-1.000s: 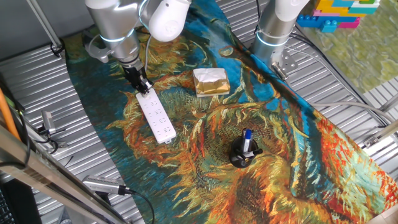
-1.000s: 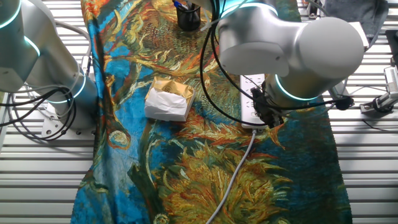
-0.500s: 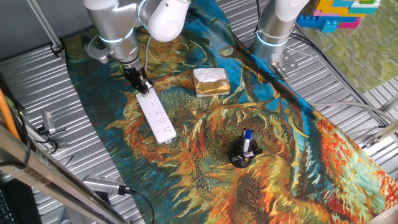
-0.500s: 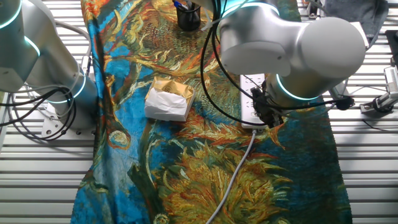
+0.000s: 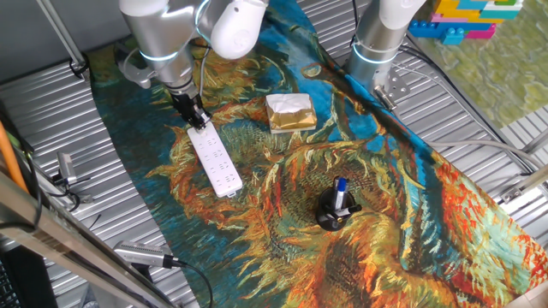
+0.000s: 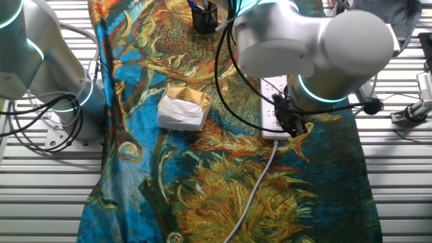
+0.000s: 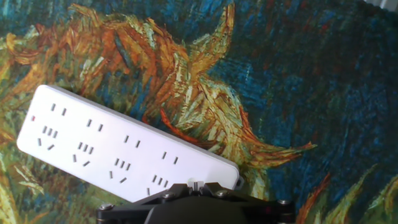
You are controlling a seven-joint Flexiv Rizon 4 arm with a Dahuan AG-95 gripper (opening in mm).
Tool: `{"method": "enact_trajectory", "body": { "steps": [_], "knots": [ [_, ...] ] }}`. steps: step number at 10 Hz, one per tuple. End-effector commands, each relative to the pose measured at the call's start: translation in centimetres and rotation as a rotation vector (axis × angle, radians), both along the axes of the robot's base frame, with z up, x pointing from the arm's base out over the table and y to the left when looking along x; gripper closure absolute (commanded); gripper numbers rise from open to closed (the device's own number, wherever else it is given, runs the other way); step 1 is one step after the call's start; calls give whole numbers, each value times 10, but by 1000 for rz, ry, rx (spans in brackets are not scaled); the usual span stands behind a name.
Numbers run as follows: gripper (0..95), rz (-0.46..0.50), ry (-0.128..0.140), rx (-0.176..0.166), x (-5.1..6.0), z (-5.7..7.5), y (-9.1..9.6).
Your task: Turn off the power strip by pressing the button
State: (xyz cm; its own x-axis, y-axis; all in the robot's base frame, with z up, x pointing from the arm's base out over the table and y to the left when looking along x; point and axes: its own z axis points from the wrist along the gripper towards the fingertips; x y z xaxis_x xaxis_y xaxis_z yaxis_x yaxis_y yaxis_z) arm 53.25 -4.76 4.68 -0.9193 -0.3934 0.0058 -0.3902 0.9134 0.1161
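Observation:
The white power strip (image 5: 215, 161) lies on the painted cloth, with rows of dark socket holes. It also shows in the other fixed view (image 6: 270, 101) and in the hand view (image 7: 118, 149). My gripper (image 5: 198, 119) points down onto the strip's end where the cable leaves (image 6: 292, 127). In the hand view the fingertips (image 7: 196, 185) meet with no gap and sit on the strip's near end. The button is hidden under them.
A gold foil-wrapped block (image 5: 291, 112) lies right of the strip. A black holder with a blue pen (image 5: 336, 210) stands nearer the front. A second arm's base (image 5: 377, 43) is at the back. The grey cable (image 6: 253, 192) runs off the strip's end.
The arm has shifted very slightly. The gripper stays on the strip's cable end and the strip has not moved.

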Motion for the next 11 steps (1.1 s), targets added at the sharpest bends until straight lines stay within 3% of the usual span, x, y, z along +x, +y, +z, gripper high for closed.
{"method": "enact_trajectory", "body": {
  "steps": [1, 6, 11],
  "knots": [
    [950, -14, 6, 16, -3, 1, 0],
    [950, -41, 11, 50, -10, -3, 1],
    [950, -38, 15, 71, -10, -7, 4]
  ]
}}
